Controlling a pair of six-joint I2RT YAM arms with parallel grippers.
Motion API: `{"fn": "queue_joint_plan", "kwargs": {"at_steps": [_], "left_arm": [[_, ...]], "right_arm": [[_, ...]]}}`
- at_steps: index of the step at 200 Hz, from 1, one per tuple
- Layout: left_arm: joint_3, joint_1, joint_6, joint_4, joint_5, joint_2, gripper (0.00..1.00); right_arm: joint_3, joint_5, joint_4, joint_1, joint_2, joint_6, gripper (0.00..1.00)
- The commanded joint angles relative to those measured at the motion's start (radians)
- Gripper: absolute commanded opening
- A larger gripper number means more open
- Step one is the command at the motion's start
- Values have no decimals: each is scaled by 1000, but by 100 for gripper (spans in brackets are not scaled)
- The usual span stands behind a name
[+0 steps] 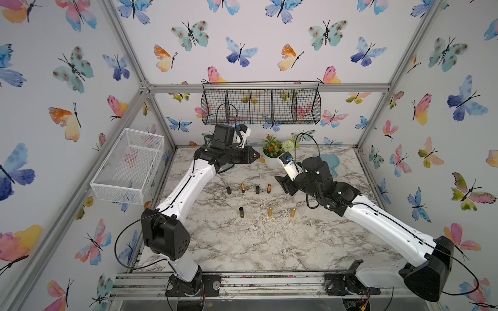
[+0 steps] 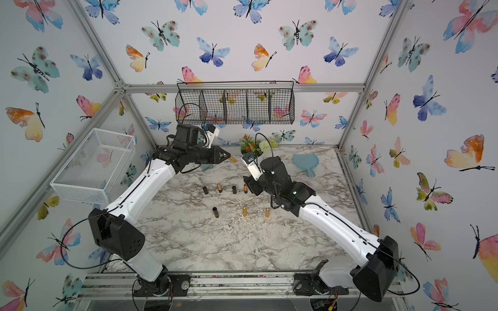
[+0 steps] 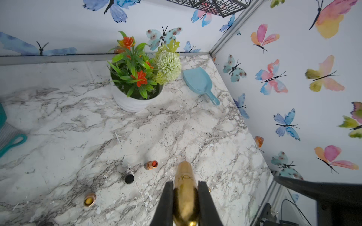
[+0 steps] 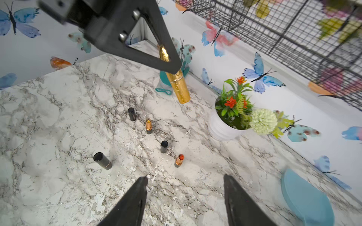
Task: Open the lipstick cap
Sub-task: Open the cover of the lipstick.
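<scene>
The likeliest failure is the glittery gold cylindrical lipstick tube (image 4: 179, 88) twisting or sliding out of the left gripper (image 3: 185, 185). That gripper is clamped tight around the tube's middle, so about half its length sticks out past the fingertips. A pull that runs off the tube's axis would lever it loose, and the metal looks slick. If it drops, it falls toward the row of small black and copper lipstick pieces (image 4: 148, 126) standing on the white marble-patterned tabletop (image 4: 58, 117), and would probably topple some. A wide swing could also clip the white pot of artificial flowers (image 4: 221, 129) near the tube's free end.

The right gripper (image 4: 185, 177) is empty, its 2 fingers spread partway, hovering above the tabletop. The tube hangs in the air ahead of it, well apart, with its free end pointing away from the left arm. I cannot tell which end is the cap.
</scene>
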Motion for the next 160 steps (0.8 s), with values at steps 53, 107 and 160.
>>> {"fn": "queue_joint_plan", "kwargs": {"at_steps": [53, 107, 160], "left_arm": [[-129, 42, 1, -83, 247, -109, 0], [-125, 50, 11, -98, 262, -118, 0], [-136, 50, 17, -101, 294, -111, 0]], "right_arm": [[158, -236, 32, -1, 163, -80, 60], [171, -313, -4, -7, 219, -83, 59], [152, -328, 18, -10, 225, -85, 54]]}}
